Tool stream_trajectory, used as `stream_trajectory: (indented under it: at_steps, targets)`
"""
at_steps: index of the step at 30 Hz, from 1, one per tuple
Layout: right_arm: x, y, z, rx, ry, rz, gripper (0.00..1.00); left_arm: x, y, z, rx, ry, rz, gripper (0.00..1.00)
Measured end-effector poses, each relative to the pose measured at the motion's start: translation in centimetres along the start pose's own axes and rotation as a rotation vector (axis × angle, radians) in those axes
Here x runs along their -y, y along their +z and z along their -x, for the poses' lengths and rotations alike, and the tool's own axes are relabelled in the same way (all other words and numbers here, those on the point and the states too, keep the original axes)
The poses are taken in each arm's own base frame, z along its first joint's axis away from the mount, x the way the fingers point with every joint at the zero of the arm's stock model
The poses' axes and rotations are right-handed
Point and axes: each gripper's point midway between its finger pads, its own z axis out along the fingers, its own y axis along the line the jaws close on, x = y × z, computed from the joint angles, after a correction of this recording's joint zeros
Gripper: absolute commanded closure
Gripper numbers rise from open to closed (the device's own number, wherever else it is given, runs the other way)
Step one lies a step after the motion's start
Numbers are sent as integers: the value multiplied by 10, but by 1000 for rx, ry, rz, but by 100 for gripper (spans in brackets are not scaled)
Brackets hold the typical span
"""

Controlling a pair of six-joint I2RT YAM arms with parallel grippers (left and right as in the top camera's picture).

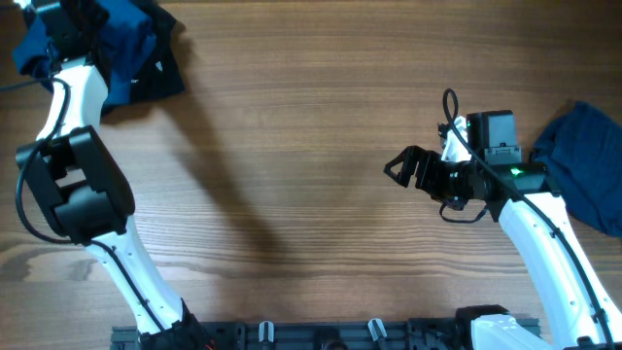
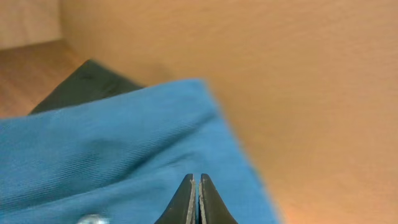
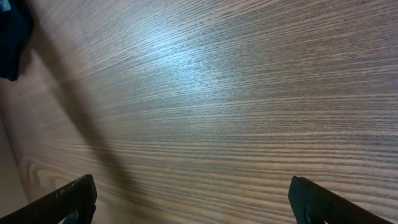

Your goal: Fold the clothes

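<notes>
Presently at pickup: left tool pressed together over blue garment, right tool spread; next likely requires releasing fabric.

We wear glossy white shells on our left arm and right arm, with boxy black joint housings, thin black cables, a small green light and matte black tapered fingers.

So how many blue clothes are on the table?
2. A mid-blue garment is bunched in the top-left corner; a darker blue garment lies at the right edge, partly out of frame. A dark item under the first may hide more.
</notes>
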Motion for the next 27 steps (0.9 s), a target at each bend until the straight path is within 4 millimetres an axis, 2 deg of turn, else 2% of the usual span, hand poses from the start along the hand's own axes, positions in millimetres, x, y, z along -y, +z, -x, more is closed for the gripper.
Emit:
stream_trajectory:
  at_steps: [3, 7, 10, 15, 17, 21, 23, 25, 26, 27]
  targets:
    - [0, 0, 0, -1, 0, 0, 0, 17, -8, -3, -17, 9, -18, 96]
    - [0, 0, 0, -2, 1, -1, 0, 21, -6, -16, -45, 17, -19, 96]
    - [0, 0, -1, -2, 1, -1, 0, 14, -1, -30, -74, 21, -2, 96]
    - [1, 0, -1, -5, 3, -2, 0, -7, 15, -72, -150, 33, 40, 96]
    - [1, 0, -1, -5, 3, -2, 0, -8, 17, -78, -159, 34, 41, 96]
    - [2, 0, -4, -16, 8, -7, 0, -7, 17, -76, -159, 34, 39, 96]
    - [2, 0, -5, -20, 11, -10, 0, -5, 17, -75, -160, 34, 34, 86]
    - [2, 0, -5, -21, 11, -10, 0, 0, 15, -74, -166, 37, 11, 83]
    - [2, 0, -5, -21, 11, -10, 0, 3, 14, -73, -170, 34, -3, 77]
    - [2, 0, -5, -21, 11, -10, 0, 9, 11, -69, -175, 33, -26, 60]
